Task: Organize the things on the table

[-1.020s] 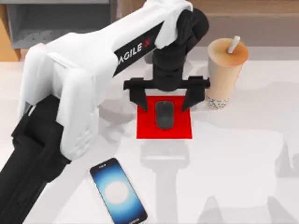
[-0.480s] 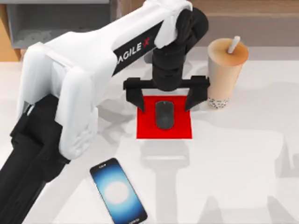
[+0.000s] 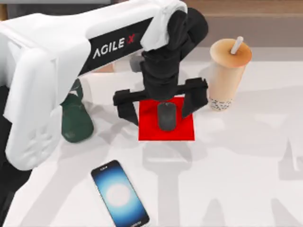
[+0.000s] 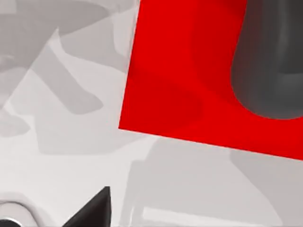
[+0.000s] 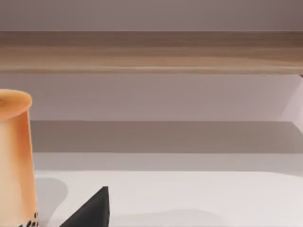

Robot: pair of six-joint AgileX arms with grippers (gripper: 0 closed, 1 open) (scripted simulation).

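The left gripper (image 3: 158, 105) hangs over the red mat (image 3: 151, 130), fingers wide — nothing held. The mouse (image 3: 167, 116) lies on the mat, apparently its place.

— What kind of place is shown?
— A rendered tabletop workspace: a broad white table (image 3: 246, 179) with a wooden ledge (image 5: 151, 52) along a plain wall, seen beyond the right gripper.
— Any furniture?
— A grey shelf unit is glimpsed behind.
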